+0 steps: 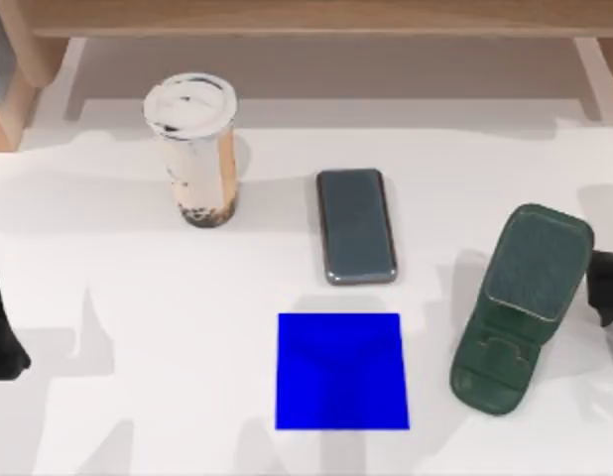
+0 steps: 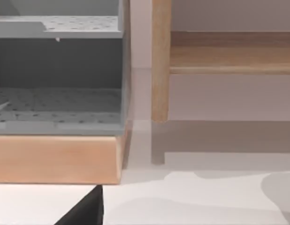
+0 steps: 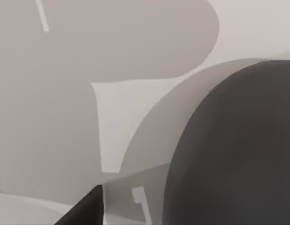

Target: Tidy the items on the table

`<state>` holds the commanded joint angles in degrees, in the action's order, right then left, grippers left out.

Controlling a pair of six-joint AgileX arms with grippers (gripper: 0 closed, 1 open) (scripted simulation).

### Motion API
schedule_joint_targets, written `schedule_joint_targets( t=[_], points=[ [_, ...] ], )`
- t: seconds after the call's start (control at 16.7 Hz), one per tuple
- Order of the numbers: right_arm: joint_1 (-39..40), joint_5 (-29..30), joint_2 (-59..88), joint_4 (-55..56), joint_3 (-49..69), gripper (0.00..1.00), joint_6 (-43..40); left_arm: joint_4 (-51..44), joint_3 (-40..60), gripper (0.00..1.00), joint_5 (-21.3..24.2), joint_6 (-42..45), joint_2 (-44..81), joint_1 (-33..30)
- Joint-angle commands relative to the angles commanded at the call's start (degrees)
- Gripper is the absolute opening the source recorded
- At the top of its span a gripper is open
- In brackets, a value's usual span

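Note:
Several of the items show. The white-lidded cup [image 1: 194,149] of beige drink with dark pearls stands upright at the table's [image 1: 138,297] back left. At the back centre the slate-grey smartphone [image 1: 356,226] lies flat, just behind the blue square pad [image 1: 341,371]. A dark grey rounded body, seemingly the mouse [image 3: 234,150], sits very close in the right wrist view. My right gripper [image 1: 606,285] is at the table's right edge, beside the green stand. My left gripper [image 1: 1,332] stays parked at the left edge, far from the cup.
A dark green folding stand [image 1: 525,307] lies at the right, between the pad and my right arm. A light wooden shelf [image 1: 316,18] runs along the back, with a grey perforated bin [image 2: 58,75] on its base at the left.

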<state>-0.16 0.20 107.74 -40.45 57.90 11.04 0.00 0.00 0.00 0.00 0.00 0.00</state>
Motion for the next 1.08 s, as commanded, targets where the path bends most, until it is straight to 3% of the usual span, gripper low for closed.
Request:
schedule_joint_targets(
  t=[0.36,1.08],
  points=[
    [0.00,0.00,0.00,0.00,0.00,0.02,0.00,0.00,0.00,1.00,0.00,0.00,0.00,0.00],
    [-0.04,0.05,-2.75,-3.27,2.71,0.00,-0.02,0.00,0.00,1.00,0.00,0.00,0.00,0.00]
  ],
)
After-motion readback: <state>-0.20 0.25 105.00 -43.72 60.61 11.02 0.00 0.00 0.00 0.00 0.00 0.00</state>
